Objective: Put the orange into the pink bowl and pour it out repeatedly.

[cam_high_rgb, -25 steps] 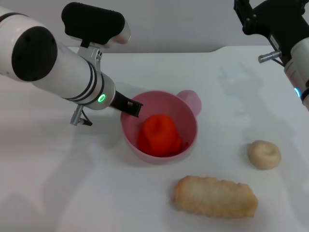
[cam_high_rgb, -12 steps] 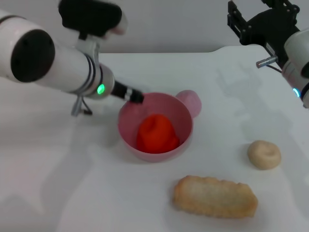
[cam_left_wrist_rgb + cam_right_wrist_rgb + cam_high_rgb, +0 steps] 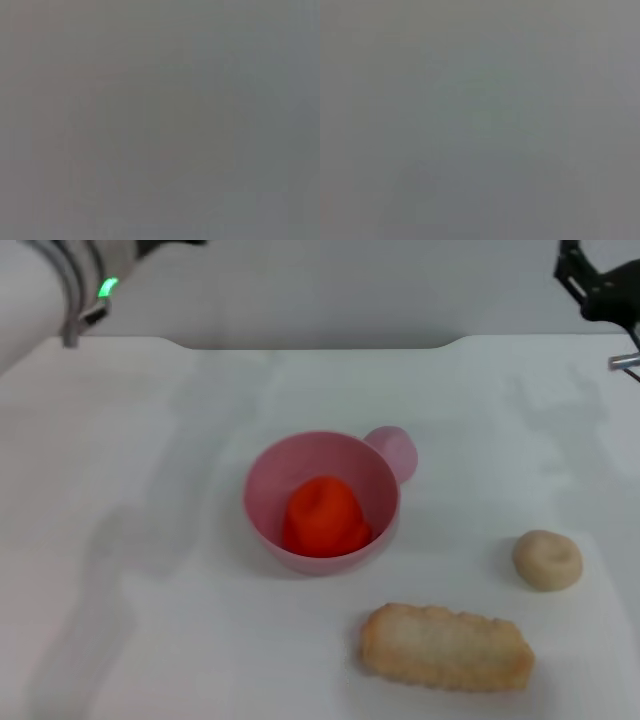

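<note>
Only the head view is showing us the orange [image 3: 324, 517] sitting inside the pink bowl [image 3: 265, 483]; both wrist views are showing blank grey, so we cannot tell the left gripper's state, but the right gripper is open.

From the head view I get bright, even overhead light on the white counter [image 3: 200, 640], with soft grey shadows spread at its left side and faint ones near the far right. The pink bowl [image 3: 262, 500] shows mild sheen, no harsh glare. My left arm [image 3: 60, 290] is smeared by motion blur. Both wrist views give me only flat featureless grey.
</note>
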